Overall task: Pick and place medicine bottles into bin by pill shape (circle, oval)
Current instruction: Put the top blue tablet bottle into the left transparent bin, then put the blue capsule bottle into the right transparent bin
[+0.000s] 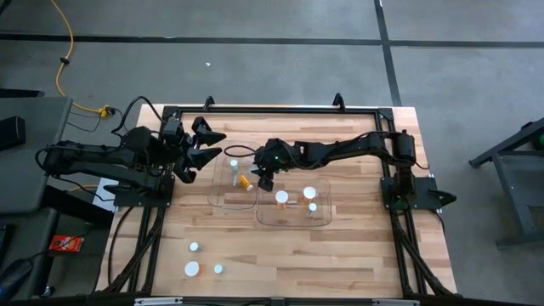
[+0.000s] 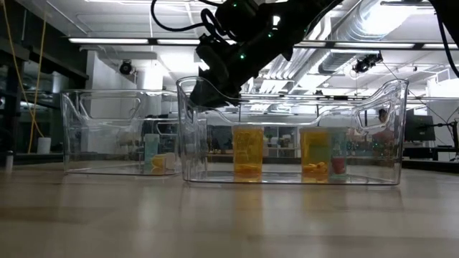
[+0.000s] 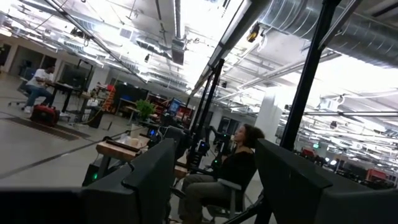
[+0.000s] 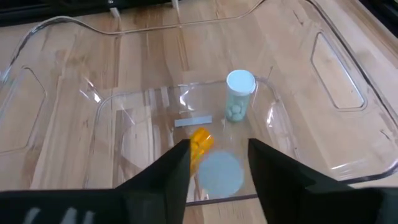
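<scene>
Binned: two small white-capped medicine bottles [image 1: 240,178] in one clear plastic bin [image 1: 218,197], three in the other [image 1: 293,221]. Unsorted: three on the wooden worktop [image 1: 357,255]. Right pincer [image 4: 217,163] parted, empty, above the amber bottle [image 4: 200,142]; left pincer [image 1: 206,144] open, idle.

- The wooden surface [image 1: 357,255] carries two clear bins side by side near its middle.
- The left bin [image 1: 218,197] holds a pale bottle [image 1: 234,164] and an amber bottle [image 1: 245,181] lying on its side.
- The right bin [image 1: 326,212] holds three white-capped bottles [image 1: 309,194].
- The right gripper [image 1: 263,180] hangs over the left bin, just beside the amber bottle; I cannot make out its fingers from here.
- The left gripper [image 1: 206,146] waits at the surface's left edge, fingers spread apart.
- Three more bottles [image 1: 193,269] stand near the front left corner.
</scene>
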You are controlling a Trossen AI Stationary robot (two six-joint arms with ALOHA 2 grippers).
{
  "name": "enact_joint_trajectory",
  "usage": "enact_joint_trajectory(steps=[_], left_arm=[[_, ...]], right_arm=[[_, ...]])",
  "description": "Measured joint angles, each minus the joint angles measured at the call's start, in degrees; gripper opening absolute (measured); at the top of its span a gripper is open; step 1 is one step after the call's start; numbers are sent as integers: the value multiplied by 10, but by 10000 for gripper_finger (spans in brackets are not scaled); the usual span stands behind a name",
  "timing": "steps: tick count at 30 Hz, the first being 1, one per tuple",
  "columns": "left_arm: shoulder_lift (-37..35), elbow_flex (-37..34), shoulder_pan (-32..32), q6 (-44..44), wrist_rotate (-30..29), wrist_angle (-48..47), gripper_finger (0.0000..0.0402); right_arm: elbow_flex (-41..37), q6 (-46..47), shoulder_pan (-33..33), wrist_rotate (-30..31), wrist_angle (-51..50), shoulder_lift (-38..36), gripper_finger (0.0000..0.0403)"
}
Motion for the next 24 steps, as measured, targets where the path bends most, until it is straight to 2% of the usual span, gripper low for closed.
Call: enact_joint_trajectory(steps=[6,11,18,21,24], left_arm=[[0,0,0,-1,0,0,216],[0,0,0,-1,0,0,216],[0,0,0,0,-1,-20,216],[0,0,0,-1,-2,-42,216],[0,0,0,-1,-2,-57,216]], right_arm=[[0,12,1,4,0,0,211],[0,20,1,-34,-9,-38,231],[-13,5,8,-30,-136,-179,232],[-83,27,25,5,-122,-261,232],[-187,91,51,50,-47,-351,232]])
